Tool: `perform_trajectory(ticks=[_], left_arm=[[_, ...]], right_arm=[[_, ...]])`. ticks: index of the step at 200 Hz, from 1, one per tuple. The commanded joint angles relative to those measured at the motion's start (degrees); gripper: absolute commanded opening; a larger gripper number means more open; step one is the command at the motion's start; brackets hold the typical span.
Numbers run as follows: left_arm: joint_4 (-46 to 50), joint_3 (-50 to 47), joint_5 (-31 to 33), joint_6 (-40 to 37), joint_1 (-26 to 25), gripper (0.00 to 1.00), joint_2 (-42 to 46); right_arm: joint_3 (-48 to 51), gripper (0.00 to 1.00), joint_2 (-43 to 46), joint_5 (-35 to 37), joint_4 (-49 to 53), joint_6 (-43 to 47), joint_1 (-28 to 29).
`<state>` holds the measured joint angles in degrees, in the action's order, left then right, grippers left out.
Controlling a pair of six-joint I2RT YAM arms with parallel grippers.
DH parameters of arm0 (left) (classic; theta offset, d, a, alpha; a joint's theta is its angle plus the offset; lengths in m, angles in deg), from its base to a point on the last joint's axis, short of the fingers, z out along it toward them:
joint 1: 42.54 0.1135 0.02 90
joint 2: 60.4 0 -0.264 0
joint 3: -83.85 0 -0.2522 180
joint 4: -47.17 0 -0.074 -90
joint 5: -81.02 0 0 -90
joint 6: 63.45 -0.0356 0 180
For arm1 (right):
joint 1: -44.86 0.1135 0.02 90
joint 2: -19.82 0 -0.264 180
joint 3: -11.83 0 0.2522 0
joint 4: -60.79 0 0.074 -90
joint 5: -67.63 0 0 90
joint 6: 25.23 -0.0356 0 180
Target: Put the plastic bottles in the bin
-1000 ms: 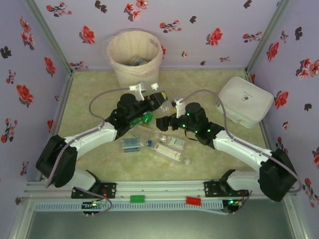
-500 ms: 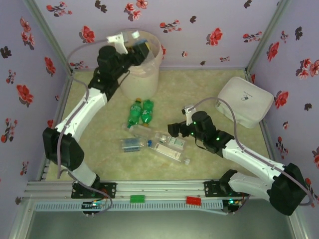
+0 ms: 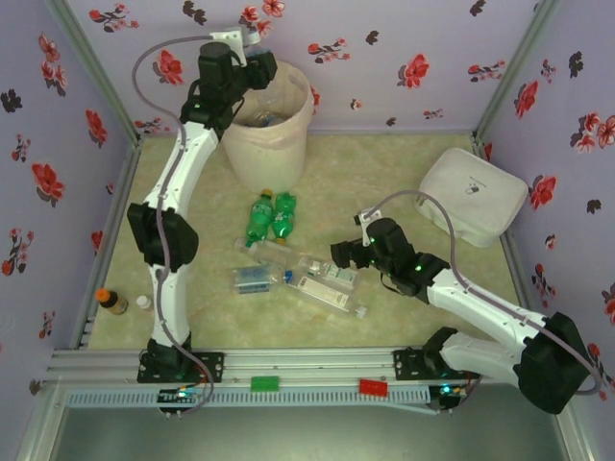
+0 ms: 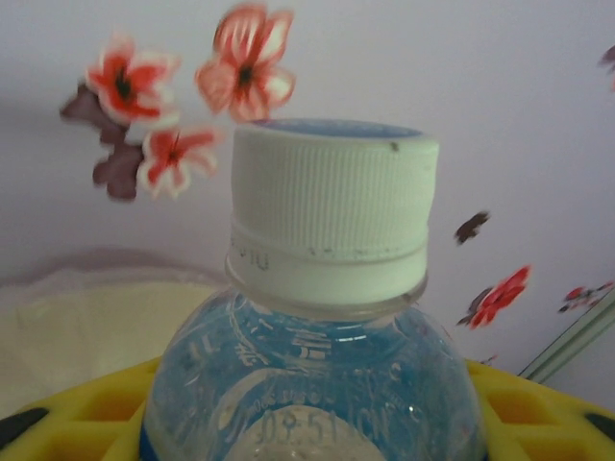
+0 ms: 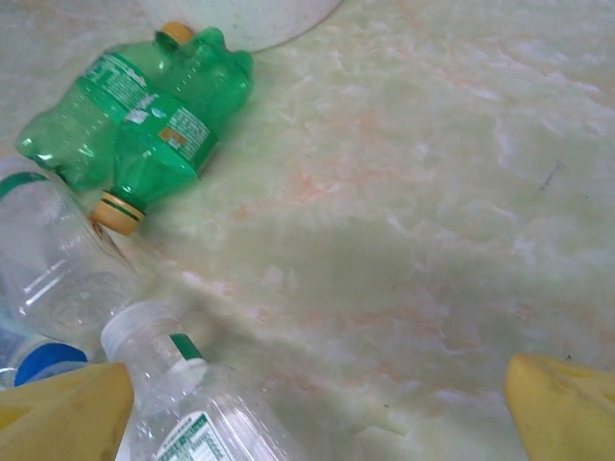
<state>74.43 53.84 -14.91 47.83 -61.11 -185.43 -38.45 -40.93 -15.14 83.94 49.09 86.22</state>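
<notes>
A lab test booth: flowered panels point(image 3: 432, 38) wall in the tabletop point(image 3: 384, 173), an aluminium rail point(image 3: 307, 363) along its near edge.

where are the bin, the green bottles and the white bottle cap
bin point(image 3: 281, 144), top external view, front wall
green bottles point(image 5: 178, 130), right wrist view, label of one
white cap point(image 4: 332, 206), left wrist view, ribbed side

Soft, even light covers the bench point(image 3: 384, 163), shadows faint. In the left wrist view the white cap point(image 4: 332, 206) is sharp, wallpaper flowers point(image 4: 245, 62) blurred. Right wrist view looks hazy, with yellow fingers point(image 5: 62, 413) defocused.
</notes>
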Motion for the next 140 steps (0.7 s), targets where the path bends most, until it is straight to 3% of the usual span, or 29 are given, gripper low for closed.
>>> perform_trajectory(ticks=[1, 21, 45, 99, 118, 140], left_arm=[[6.09, 4.66, 1.75, -2.46, 0.62, 0.51, -3.6], [6.92, 5.48, 2.12, -2.3, 0.74, 0.59, -4.99], [8.2, 5.5, 2.15, -2.29, 0.99, 1.0, -4.49], [7.31, 1.27, -2.33, -2.09, 0.97, 1.0, 4.56], [2.62, -8.53, -5.91, -0.08, 0.9, 1.0, 12.05], [-9.59, -27.88, -8.99, 3.25, 0.41, 1.0, 23.44]], right_arm=[[-0.63, 1.0, 0.63, 1.64, 2.64, -1.17, 0.12], [0.25, 1.0, 1.61, 1.75, 2.65, -1.54, 0.12], [0.49, 1.0, 2.51, 2.28, 3.35, -1.72, 0.12], [-0.13, 1.0, 1.01, 0.39, 4.32, 0.73, 0.1], [-1.56, 1.0, -1.0, -0.24, 6.21, 1.57, 0.1], [-2.88, 1.0, -3.61, -2.16, 7.41, 2.9, 0.12]])
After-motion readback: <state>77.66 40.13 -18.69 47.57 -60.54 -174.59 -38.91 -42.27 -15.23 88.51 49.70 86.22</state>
